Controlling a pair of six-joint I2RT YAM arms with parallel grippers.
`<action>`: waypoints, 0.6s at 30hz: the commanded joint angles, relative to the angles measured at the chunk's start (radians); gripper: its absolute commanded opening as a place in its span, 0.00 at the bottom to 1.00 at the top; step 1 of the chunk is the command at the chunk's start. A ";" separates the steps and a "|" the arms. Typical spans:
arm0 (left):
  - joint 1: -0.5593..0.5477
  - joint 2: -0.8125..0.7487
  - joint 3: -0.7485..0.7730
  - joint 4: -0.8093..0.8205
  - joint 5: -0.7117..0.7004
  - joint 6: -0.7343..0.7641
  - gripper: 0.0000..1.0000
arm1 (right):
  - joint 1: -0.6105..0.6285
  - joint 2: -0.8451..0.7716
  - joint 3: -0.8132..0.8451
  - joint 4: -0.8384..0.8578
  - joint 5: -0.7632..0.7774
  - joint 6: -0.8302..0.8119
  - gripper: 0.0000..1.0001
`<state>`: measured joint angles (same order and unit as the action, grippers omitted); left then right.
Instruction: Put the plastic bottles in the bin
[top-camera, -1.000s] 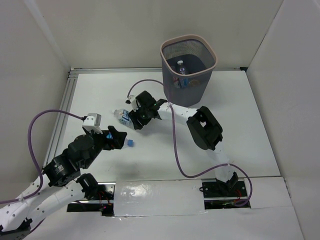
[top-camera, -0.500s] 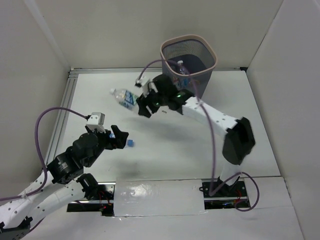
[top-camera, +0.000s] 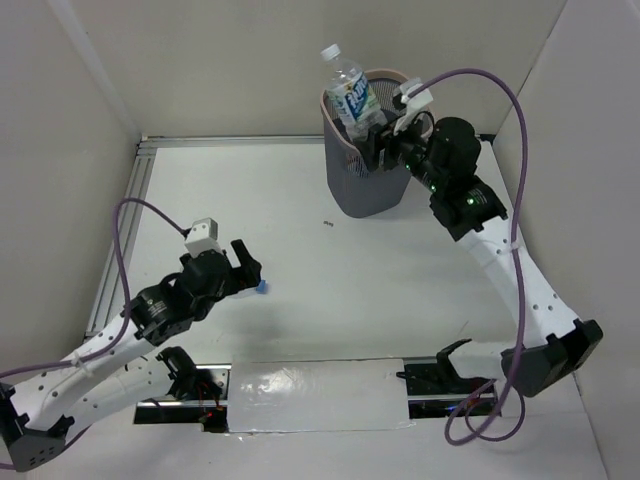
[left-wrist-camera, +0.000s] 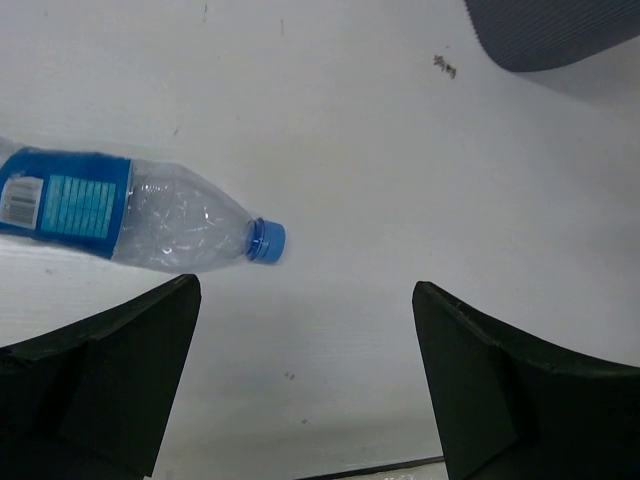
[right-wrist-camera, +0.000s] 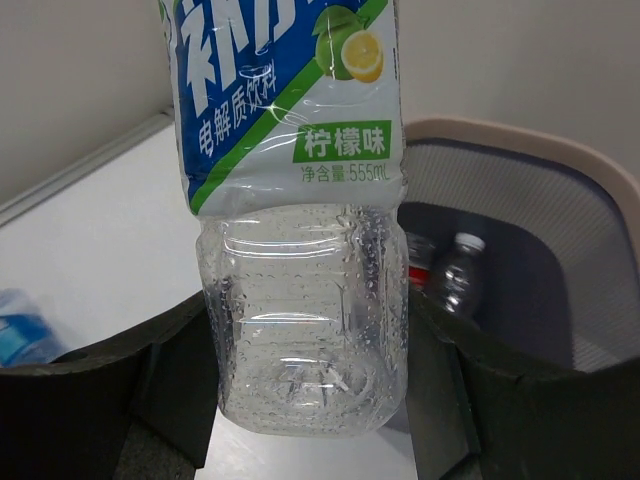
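My right gripper (top-camera: 376, 134) is shut on the base of a clear plastic bottle (top-camera: 348, 85) with a blue-white label, held upright over the near rim of the dark mesh bin (top-camera: 340, 190). In the right wrist view the bottle (right-wrist-camera: 300, 300) sits between my fingers, and the bin (right-wrist-camera: 520, 140) holds a clear bottle (right-wrist-camera: 455, 275) and a red-labelled one (right-wrist-camera: 418, 262). My left gripper (left-wrist-camera: 305, 340) is open and empty well above the table. A blue-labelled, blue-capped bottle (left-wrist-camera: 150, 215) lies ahead of its left finger. In the top view the left arm hides this bottle.
A small blue piece (top-camera: 262, 288) shows on the table beside the left gripper (top-camera: 246, 268). White walls close the table at left, back and right. The bin stands at the back, right of centre. A small dark speck (top-camera: 326, 224) lies mid-table.
My right arm lifted the blue-white labelled bottle off the table and swung it right and up to the bin's rim. My left arm shifted slightly, gripper still open.
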<state>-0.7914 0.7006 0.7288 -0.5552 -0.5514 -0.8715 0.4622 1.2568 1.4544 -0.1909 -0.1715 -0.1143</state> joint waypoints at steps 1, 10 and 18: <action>0.004 0.049 0.052 -0.067 -0.044 -0.178 1.00 | -0.083 0.062 0.023 0.034 0.078 0.011 0.21; 0.014 0.094 0.054 -0.097 -0.127 -0.279 1.00 | -0.191 0.276 0.159 0.016 0.035 0.011 0.54; 0.032 0.076 0.003 -0.097 -0.148 -0.346 1.00 | -0.235 0.254 0.164 0.019 -0.048 0.024 1.00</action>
<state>-0.7670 0.7895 0.7460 -0.6552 -0.6495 -1.1564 0.2470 1.5879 1.5879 -0.2104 -0.1703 -0.1040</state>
